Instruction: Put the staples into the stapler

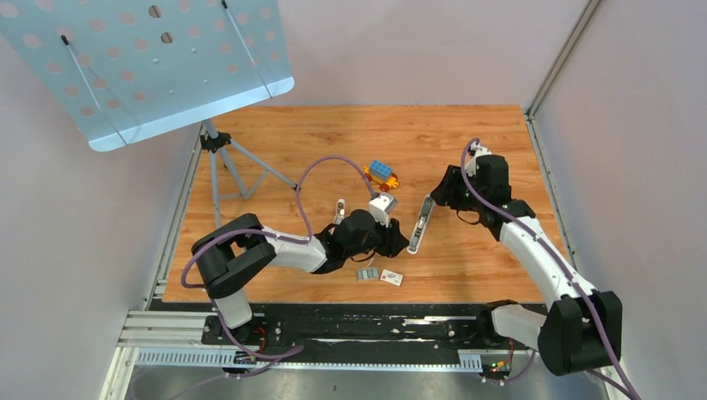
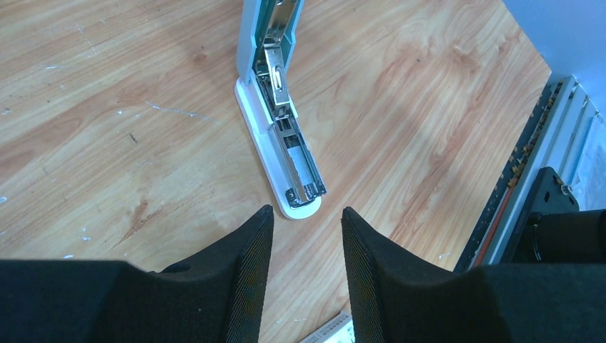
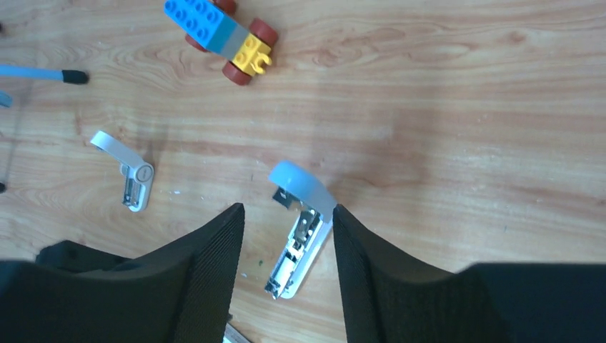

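L gripper & R gripper both spread, empty, close to opened stapler.

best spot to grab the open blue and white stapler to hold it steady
Take the open blue and white plastic stapler by its white base from above, jaws across its narrow width near the hinge. The base lies flat and the metal staple channel faces up, so leave that clear.

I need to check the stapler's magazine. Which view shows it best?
Left wrist: the stapler lies open, its metal channel close and unblocked. Right wrist shows the stapler smaller, the raised lid covering part. Top view: the stapler is a small sliver.
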`<state>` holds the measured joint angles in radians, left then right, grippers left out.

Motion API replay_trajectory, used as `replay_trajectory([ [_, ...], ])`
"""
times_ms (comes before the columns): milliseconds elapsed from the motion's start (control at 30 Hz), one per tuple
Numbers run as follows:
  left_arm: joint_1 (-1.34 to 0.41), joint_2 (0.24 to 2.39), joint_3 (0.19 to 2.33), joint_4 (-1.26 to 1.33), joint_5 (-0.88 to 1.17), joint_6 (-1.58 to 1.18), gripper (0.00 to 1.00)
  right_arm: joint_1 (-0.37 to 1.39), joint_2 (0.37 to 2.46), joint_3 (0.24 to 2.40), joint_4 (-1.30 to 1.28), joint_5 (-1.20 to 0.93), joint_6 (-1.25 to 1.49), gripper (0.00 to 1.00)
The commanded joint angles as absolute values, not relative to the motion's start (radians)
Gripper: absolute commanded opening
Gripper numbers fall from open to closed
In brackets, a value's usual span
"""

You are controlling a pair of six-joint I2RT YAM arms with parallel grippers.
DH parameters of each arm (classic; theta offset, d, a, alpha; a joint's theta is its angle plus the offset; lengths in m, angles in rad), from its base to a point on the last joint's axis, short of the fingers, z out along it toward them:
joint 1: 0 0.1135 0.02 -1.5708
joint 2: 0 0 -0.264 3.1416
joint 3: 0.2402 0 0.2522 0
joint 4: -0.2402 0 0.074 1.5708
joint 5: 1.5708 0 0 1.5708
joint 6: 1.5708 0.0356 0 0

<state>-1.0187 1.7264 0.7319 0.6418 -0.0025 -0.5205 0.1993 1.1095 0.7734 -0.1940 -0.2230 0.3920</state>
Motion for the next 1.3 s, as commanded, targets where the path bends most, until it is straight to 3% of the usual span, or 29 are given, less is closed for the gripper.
replay_trajectory([
  [0, -1.026, 1.767, 0.763, 0.712, 0.018, -0.527, 0.42, 0.155, 1.185, 0.851, -0.199, -0.312, 0.356, 0.48],
  [300, -1.028, 1.814, 0.776, 0.729, 0.037, -0.516, 0.41, 0.125, 1.340, 0.951, -0.224, -0.403, 0.300, 0.52],
  [500, -1.027, 1.843, 0.783, 0.729, 0.038, -0.509, 0.40, 0.115, 1.382, 0.962, -0.232, -0.436, 0.280, 0.43],
  [700, -1.027, 1.860, 0.784, 0.730, 0.036, -0.501, 0.39, 0.114, 1.399, 0.949, -0.237, -0.460, 0.264, 0.44],
  [900, -1.027, 1.878, 0.792, 0.730, 0.035, -0.503, 0.37, 0.114, 1.392, 0.929, -0.246, -0.466, 0.247, 0.37],
  [1267, -1.027, 1.899, 0.808, 0.721, 0.034, -0.502, 0.35, 0.115, 1.359, 0.886, -0.272, -0.498, 0.223, 0.33],
])
